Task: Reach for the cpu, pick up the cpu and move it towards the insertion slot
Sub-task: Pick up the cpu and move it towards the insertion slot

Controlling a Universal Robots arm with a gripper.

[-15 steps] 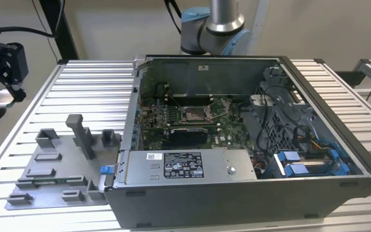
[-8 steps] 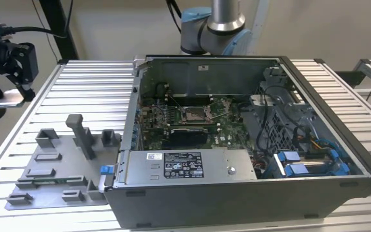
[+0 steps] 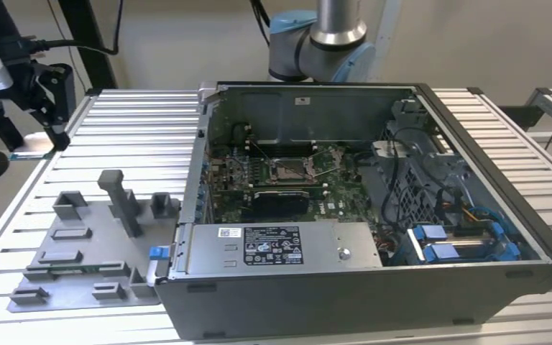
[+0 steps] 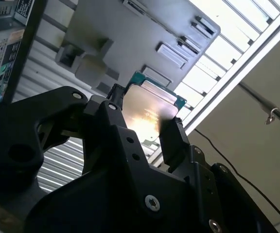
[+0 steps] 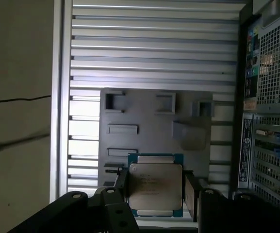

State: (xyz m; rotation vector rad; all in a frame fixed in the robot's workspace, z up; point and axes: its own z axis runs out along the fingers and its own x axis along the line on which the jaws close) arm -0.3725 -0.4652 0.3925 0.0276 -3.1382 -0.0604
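The cpu (image 5: pixel 155 187), a pale silver square with a green rim, sits clamped between my black fingers (image 5: pixel 191 194) in both wrist views, and my gripper (image 5: pixel 155 190) is shut on it. In the second wrist view the cpu (image 4: pixel 147 109) catches a bright glare in the gripper (image 4: pixel 142 121). In the exterior view the gripper (image 3: pixel 34 140) hangs at the far left, above the table's left edge, with the cpu (image 3: pixel 29 149) at its tips. The insertion slot (image 3: pixel 289 170), a shiny metal frame on the green board, lies inside the open computer case (image 3: pixel 468 237), well to the right.
The grey fixture tray (image 3: pixel 75 280) with its posts and blocks lies on the slatted table (image 3: pixel 141 122) between the gripper and the case; it lies below the gripper in the first wrist view (image 5: pixel 145 116). The case wall (image 3: pixel 199 165) stands between tray and slot. Cables hang at the left.
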